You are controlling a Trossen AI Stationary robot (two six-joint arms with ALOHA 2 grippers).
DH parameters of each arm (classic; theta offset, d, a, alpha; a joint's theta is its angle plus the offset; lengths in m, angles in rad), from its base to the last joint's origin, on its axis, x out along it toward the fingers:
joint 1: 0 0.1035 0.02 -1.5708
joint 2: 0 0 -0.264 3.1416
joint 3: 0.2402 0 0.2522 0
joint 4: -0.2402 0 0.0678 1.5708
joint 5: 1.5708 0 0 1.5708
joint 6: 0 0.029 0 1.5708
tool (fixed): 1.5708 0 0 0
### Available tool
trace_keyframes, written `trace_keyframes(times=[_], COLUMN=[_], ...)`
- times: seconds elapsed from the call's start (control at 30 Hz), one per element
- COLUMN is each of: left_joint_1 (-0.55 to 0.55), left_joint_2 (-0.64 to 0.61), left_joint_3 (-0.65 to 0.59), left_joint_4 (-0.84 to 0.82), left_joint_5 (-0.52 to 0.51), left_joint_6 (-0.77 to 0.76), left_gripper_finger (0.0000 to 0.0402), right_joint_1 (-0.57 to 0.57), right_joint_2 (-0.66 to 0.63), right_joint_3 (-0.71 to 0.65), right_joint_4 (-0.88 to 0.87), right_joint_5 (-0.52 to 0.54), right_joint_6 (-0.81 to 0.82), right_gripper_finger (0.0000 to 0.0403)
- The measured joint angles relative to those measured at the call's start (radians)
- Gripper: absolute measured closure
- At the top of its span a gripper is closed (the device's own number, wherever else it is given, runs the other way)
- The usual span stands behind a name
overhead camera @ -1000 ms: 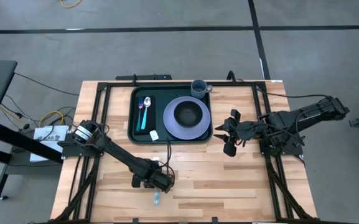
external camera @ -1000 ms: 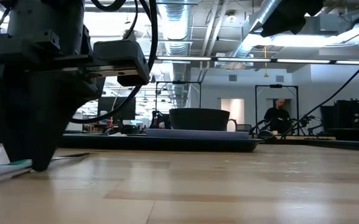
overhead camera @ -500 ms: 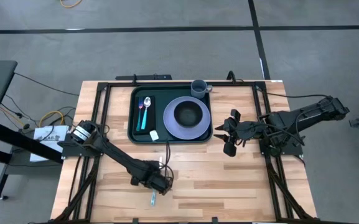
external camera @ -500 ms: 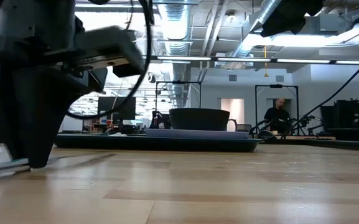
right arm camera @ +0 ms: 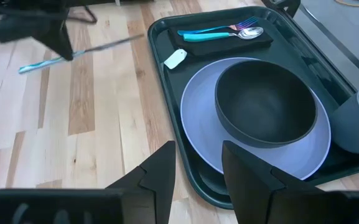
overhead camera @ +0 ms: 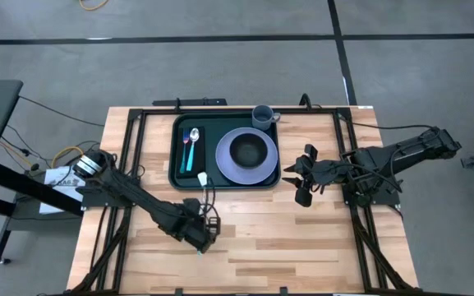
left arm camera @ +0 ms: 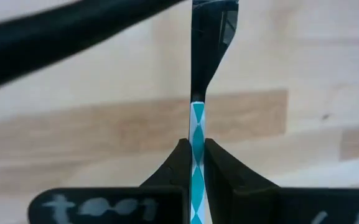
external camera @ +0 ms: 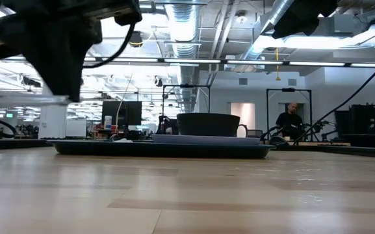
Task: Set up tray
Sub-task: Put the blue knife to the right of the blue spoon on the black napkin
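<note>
My left gripper hangs over the near-left part of the table, shut on a knife with a teal-and-white handle and a dark blade. The low view shows the gripper high above the wood. The dark green tray lies at the far middle. It carries a lavender plate with a dark bowl, a grey mug, and a black napkin bearing a fork and spoon. My right gripper hovers open, just right of the tray. My left gripper pinches the knife's patterned handle between its two fingers, which come from above and point down, lying across the knife. The blade sticks out past one side and the handle's end past the other. The knife is lifted clear, about level.
A small white tag lies on the tray's near edge beside the napkin. Bare wood stretches between the tray and the table's near edge. Black frame rails run along both sides of the table. A person stands far off in the room.
My left gripper has risen from the table with the knife, which lay on the wood a second ago and now hangs clear. The gripper has also shifted a little toward the table's left and far edges and turned. My right arm has kept still.
</note>
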Motion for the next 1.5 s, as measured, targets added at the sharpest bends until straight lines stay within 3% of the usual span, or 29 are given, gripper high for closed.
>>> trace_keyframes(times=[0.2,0.47,0.7,0.9,1.17,1.5], left_joint_1=[0.096,0.410,0.726,0.906,0.996,1.045], left_joint_2=[-0.082,-0.167,-0.172,-0.151,-0.041,0.051], left_joint_3=[0.001,0.002,0.002,0.004,0.003,0.002], left_joint_4=[-0.149,-0.188,-0.161,-0.070,-0.069,-0.051], left_joint_5=[-0.081,-0.099,0.010,0.097,0.222,0.251], left_joint_6=[0.057,0.455,0.772,0.918,1.035,1.040], left_gripper_finger=[0.0399,0.0399,0.0399,0.0399,0.0399,0.0399], right_joint_1=[0.000,0.000,0.000,0.000,0.000,0.000], right_joint_2=[0.000,0.000,0.000,0.000,0.000,0.000], right_joint_3=[0.000,0.000,0.000,0.000,0.000,0.000], right_joint_4=[0.000,0.000,-0.001,-0.001,-0.003,-0.001], right_joint_5=[0.000,0.000,0.000,0.006,0.021,0.024], right_joint_6=[-0.001,0.000,0.002,0.002,0.010,0.011], right_gripper_finger=[0.0280,0.0280,0.0280,0.0280,0.0280,0.0280])
